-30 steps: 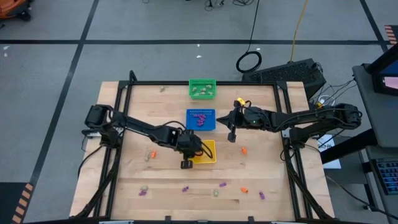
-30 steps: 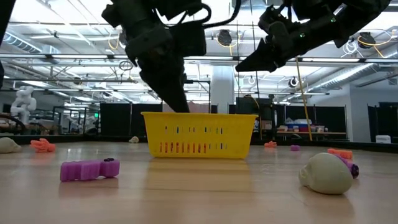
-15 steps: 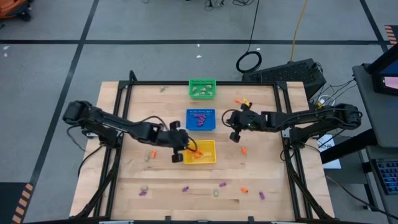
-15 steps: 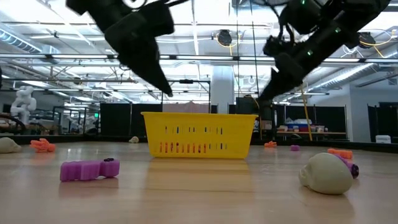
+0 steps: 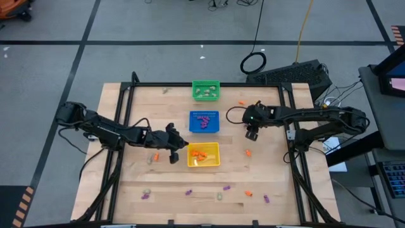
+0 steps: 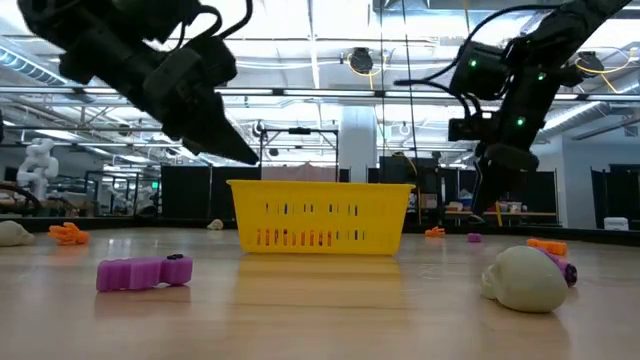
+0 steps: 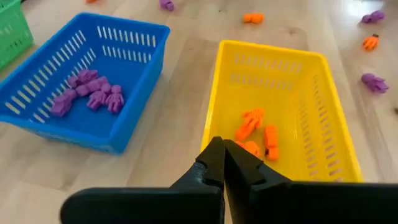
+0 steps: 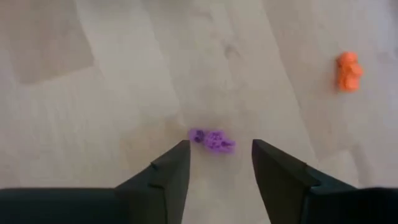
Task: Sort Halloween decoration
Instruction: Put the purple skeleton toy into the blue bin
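Observation:
My left gripper (image 5: 174,155) is shut and hangs just left of the yellow basket (image 5: 204,154); the left wrist view shows its closed fingertips (image 7: 222,155) empty, near that basket's rim. Orange trinkets (image 7: 255,134) lie in the yellow basket and purple ones (image 7: 90,98) in the blue basket (image 5: 204,121). My right gripper (image 5: 252,134) points down, right of the blue basket. It is open (image 8: 219,155) above a purple trinket (image 8: 212,140) that lies on the table. An orange trinket (image 8: 349,70) lies farther off.
The green basket (image 5: 205,90) stands at the far edge with pale trinkets in it. Loose trinkets lie along the near edge (image 5: 226,188), one orange piece (image 5: 247,152) right of the yellow basket and another (image 5: 152,156) to its left. A pale skull (image 6: 525,278) lies near the low camera.
My left gripper has drawn back from over the yellow basket toward the table's left edge and risen; orange trinkets now show in that basket. My right gripper has moved toward the table's right edge and tipped from slanting to pointing down.

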{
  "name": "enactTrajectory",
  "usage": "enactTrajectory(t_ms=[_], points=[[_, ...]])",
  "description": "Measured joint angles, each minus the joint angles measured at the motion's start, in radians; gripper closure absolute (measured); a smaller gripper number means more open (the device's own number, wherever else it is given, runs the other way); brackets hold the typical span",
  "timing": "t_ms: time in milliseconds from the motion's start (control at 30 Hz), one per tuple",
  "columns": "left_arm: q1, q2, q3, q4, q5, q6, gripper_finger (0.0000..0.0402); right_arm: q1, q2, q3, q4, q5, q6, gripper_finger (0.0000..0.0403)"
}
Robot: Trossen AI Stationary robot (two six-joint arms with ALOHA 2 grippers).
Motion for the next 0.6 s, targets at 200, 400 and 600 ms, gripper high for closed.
enactTrajectory(t_ms=[200, 400, 600], points=[[0.002, 0.0, -0.066, 0.036, -0.02, -0.039, 0.0398, -0.066, 0.087, 0.0, 0.017, -0.085, -0.205, 0.0237], [0.002, 0.0, -0.094, 0.047, -0.023, -0.058, 0.0398, -0.115, 0.178, 0.001, 0.081, -0.105, -0.289, 0.0238], [0.002, 0.0, -0.094, 0.047, -0.023, -0.058, 0.0398, -0.153, 0.232, 0.006, 0.105, -0.169, -0.335, 0.0247]])
